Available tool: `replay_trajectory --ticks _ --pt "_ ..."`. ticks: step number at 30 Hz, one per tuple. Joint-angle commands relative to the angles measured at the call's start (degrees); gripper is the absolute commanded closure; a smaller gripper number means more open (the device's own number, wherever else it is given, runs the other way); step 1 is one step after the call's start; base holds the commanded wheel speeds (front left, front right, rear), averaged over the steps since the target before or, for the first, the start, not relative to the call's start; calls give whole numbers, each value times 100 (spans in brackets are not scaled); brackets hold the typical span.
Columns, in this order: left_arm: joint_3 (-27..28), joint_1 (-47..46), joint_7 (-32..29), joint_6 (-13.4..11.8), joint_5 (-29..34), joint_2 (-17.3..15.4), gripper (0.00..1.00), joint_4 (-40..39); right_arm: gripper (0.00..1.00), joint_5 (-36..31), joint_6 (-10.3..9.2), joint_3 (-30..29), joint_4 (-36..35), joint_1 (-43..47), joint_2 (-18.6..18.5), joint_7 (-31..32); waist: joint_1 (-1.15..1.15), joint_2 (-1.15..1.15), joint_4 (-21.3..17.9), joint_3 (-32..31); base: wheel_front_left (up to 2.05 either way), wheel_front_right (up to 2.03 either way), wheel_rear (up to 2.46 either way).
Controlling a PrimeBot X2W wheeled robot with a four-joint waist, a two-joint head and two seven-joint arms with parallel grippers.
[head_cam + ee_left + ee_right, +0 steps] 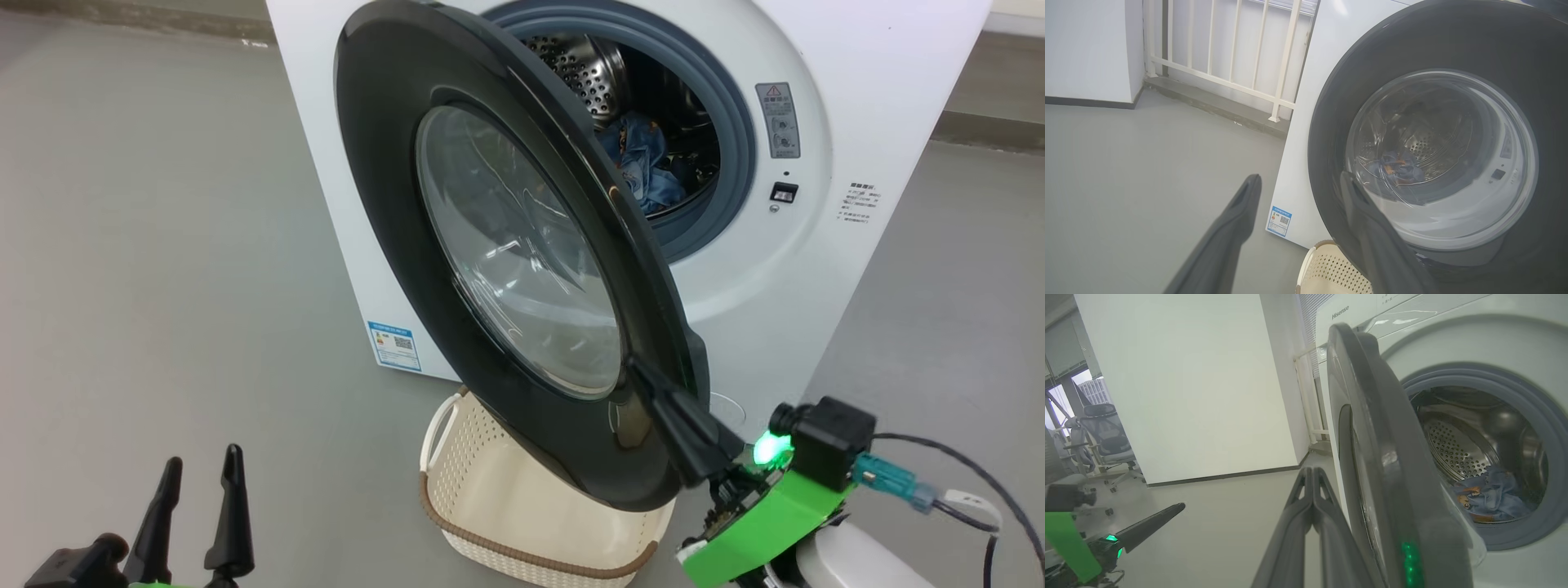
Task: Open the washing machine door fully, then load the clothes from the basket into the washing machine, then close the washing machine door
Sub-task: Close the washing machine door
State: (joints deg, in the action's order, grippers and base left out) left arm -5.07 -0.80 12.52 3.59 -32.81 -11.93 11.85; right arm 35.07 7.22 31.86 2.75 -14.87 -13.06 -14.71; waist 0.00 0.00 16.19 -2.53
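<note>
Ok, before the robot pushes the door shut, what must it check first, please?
1. Clothes inside the drum: ok.
2. Gasket free of fabric: ok.
3. Basket bare: cannot tell, the washing machine door hides part of it.
4. Right gripper shut, at the door's outer face: ok.
5. Left gripper open, apart from the door: ok.
</note>
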Motion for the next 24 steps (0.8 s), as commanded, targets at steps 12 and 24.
replay_trajectory --ticks 12,24 --pt "156 -100 15 -36 -85 -184 0 -121 100 171 26 673 1425 -538 -285 -29 0 0 62 101 0 0 0" --pt "103 -313 17 -24 -88 -238 0 -214 100 19 26 -297 1641 -684 -617 -29 0 0 114 747 0 0 0"
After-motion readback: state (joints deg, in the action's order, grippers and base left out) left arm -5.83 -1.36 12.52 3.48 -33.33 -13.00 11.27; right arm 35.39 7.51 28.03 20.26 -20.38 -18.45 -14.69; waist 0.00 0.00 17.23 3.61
